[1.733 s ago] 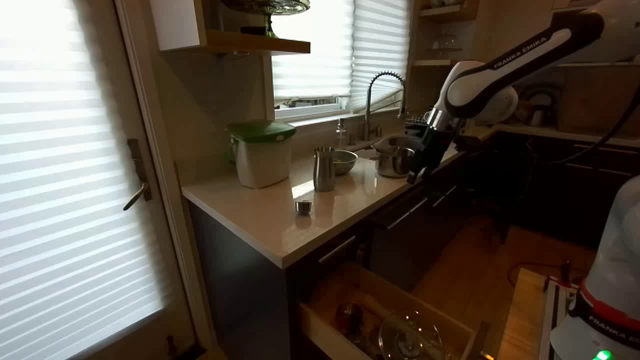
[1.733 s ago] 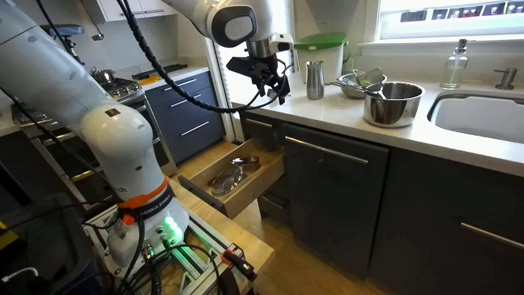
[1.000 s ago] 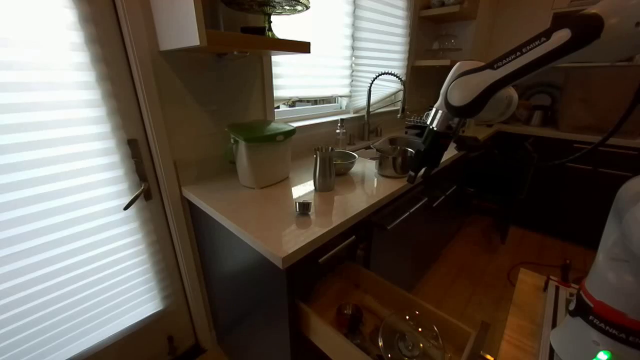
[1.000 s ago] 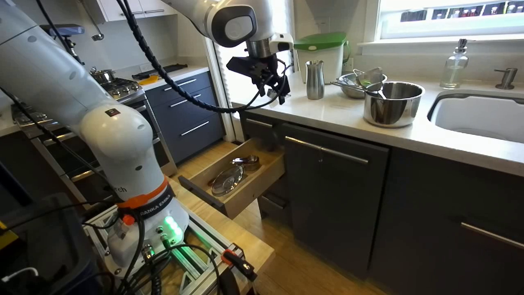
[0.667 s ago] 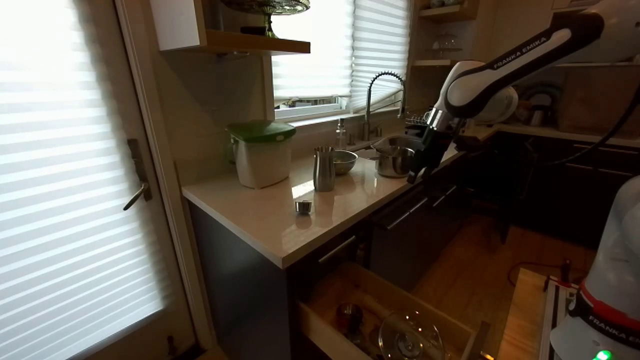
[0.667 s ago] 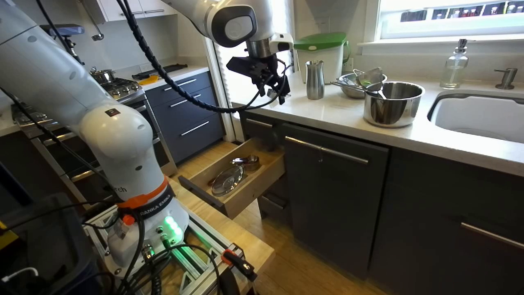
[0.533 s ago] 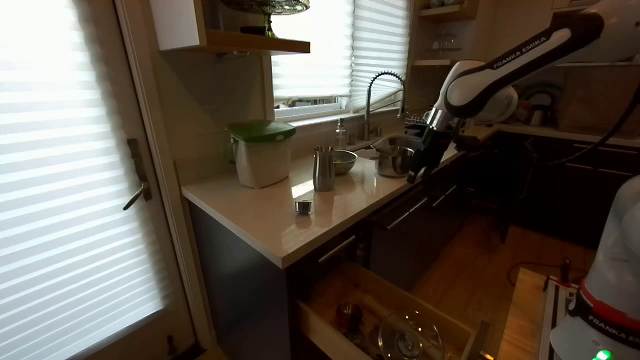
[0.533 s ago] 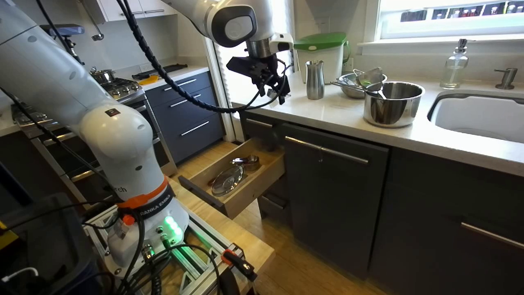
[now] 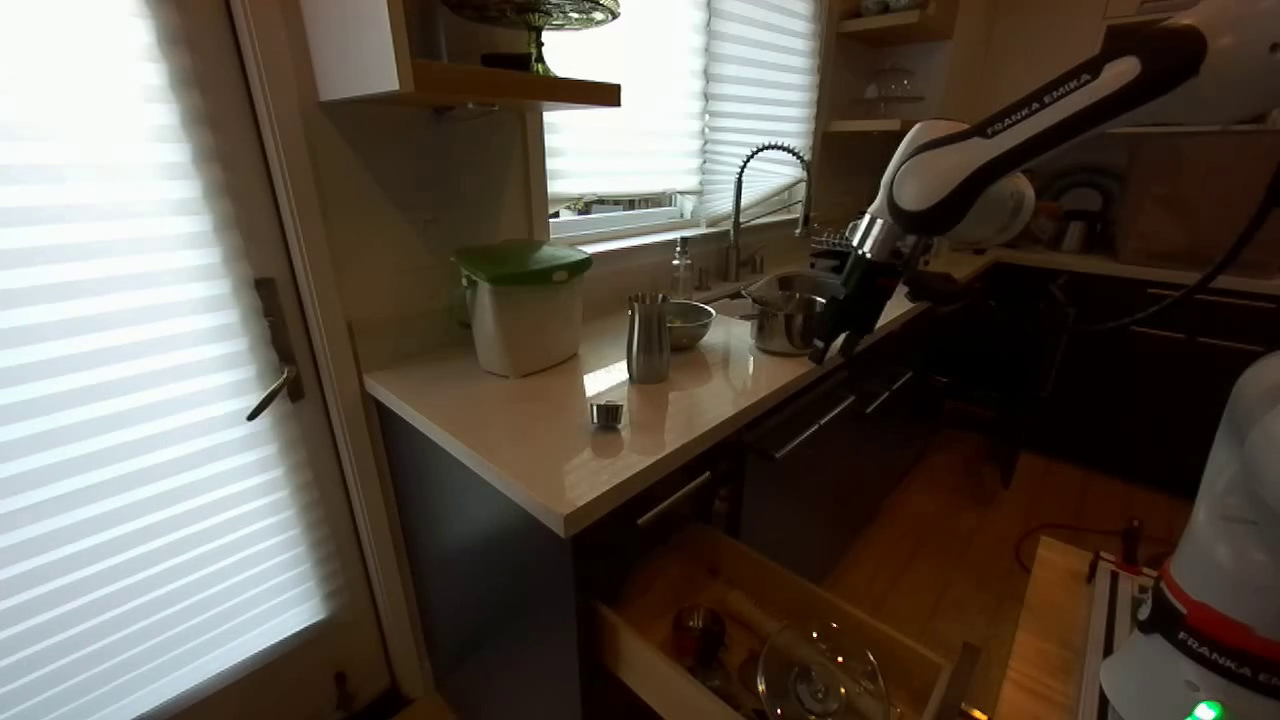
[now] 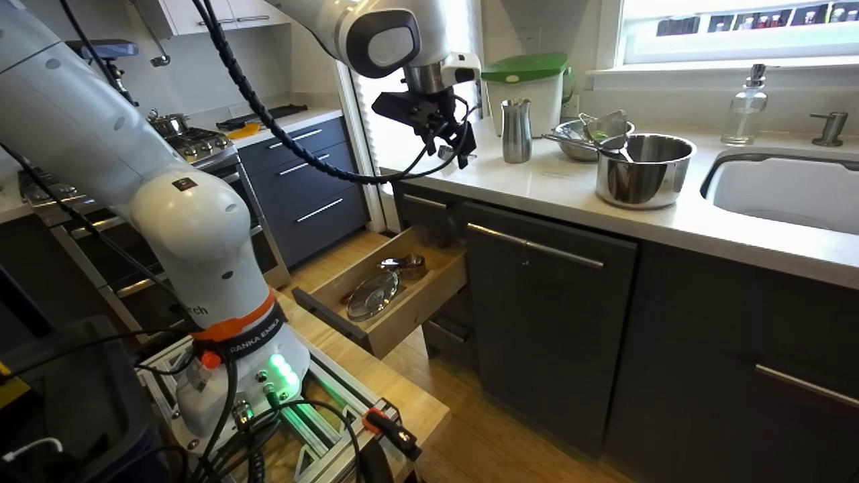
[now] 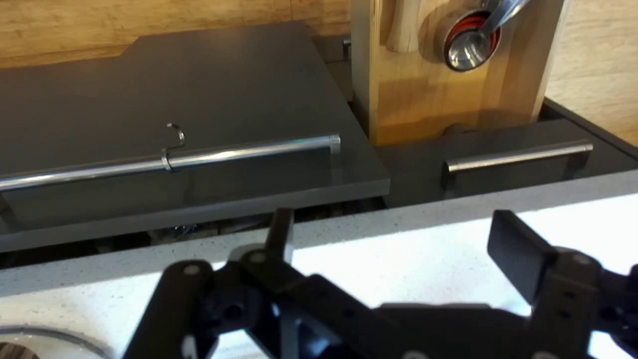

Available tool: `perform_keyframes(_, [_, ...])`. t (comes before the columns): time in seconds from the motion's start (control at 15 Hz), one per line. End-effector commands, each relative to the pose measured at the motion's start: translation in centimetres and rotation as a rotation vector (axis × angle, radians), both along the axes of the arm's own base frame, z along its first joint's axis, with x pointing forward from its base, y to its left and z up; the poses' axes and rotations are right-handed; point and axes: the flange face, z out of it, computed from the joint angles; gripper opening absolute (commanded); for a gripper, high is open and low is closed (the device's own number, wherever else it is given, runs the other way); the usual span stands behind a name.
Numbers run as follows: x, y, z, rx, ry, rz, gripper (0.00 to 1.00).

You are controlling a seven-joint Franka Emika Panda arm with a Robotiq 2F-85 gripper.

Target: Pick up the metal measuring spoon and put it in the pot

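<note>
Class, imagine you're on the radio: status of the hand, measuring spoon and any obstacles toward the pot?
Hand open, holding nothing. Measuring spoon on the counter, not in the pot. Tall metal cup beside the likely route, perhaps a bump risk.

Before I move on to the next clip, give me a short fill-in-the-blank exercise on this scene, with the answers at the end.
In the wrist view, the pincer stands ____, not shut.
In an exterior view, the metal measuring spoon rests on the ____.
The lid on the white container is coloured ____.
In an exterior view, of the pot and the tall steel cup, the one nearer the sink is the ____.

Missing words: open; counter; green; pot.
</note>
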Motion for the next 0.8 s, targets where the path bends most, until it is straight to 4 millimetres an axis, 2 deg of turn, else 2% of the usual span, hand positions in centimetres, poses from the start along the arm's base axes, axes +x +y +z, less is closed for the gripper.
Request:
perform_keyframes(0.0, [2.2, 1.9, 2.6, 0.057, -0.183, -0.068, 1.0])
perform_keyframes(0.2, [4.6, 3.1, 7.0, 0.112, -0.359, -0.107, 1.0])
perform_keyframes(0.33, [6.4, 3.2, 9.9, 0.158, -0.4, -0.153, 1.0])
perform_keyframes(0.47, [8.1, 2.4, 12.9, 0.212, -0.37, -0.176, 1.0])
perform_keyframes(0.6, [9.2, 1.9, 15.0, 0.306, -0.324, -0.165, 1.0])
perform_keyframes(0.67, [7.5, 2.6, 13.9, 0.232, -0.362, -0.161, 1.0])
perform_keyframes(0.73, [8.0, 2.2, 14.8, 0.262, -0.348, -0.162, 1.0])
